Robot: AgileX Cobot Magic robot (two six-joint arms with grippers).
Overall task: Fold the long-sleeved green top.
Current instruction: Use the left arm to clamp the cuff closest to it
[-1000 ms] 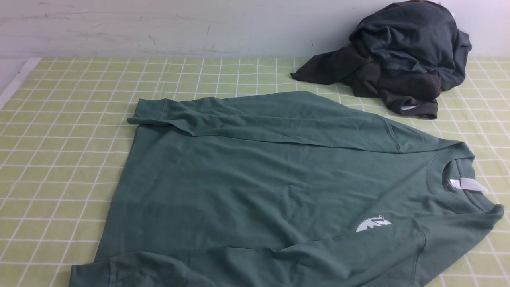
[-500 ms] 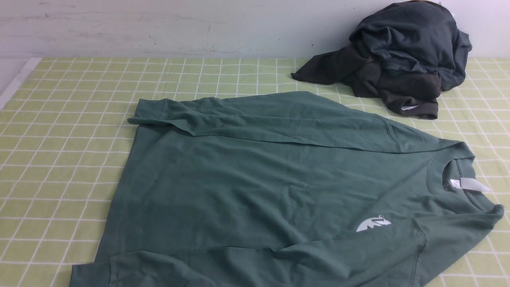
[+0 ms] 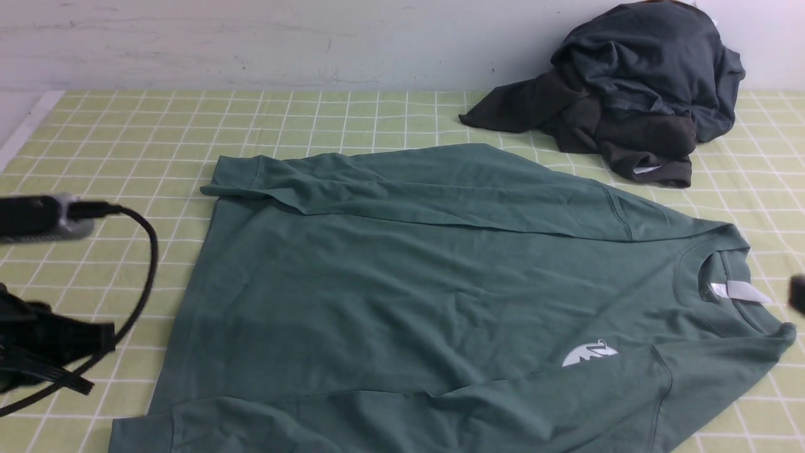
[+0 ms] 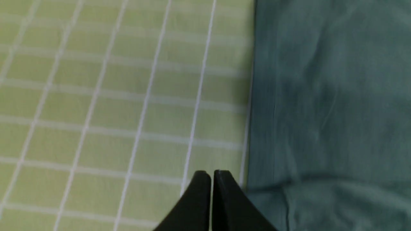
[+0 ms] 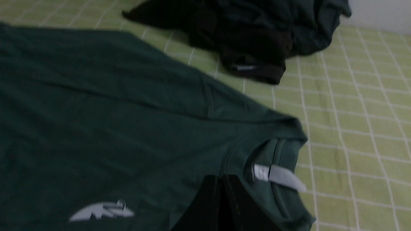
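Note:
The green long-sleeved top (image 3: 409, 289) lies flat on the checked cloth, neck to the right, hem to the left, both sleeves folded across the body. Its white logo (image 3: 588, 353) and white neck label (image 3: 739, 292) show. My left gripper (image 4: 211, 175) is shut and empty, over the cloth just beside the top's hem edge (image 4: 253, 112); the arm shows at the front view's left edge (image 3: 44, 340). My right gripper (image 5: 221, 179) is shut and empty, above the top (image 5: 96, 112) near the collar and label (image 5: 277, 175); only a dark bit shows at the front view's right edge (image 3: 799, 294).
A heap of dark charcoal-black garments (image 3: 629, 94) lies at the back right against the wall, also in the right wrist view (image 5: 250, 35). The yellow-green checked cloth (image 3: 126, 138) covers the table. A black cable (image 3: 148, 264) loops off my left arm.
My left arm has come into the front view at the left edge, and a bit of my right arm at the right edge. The top has not moved.

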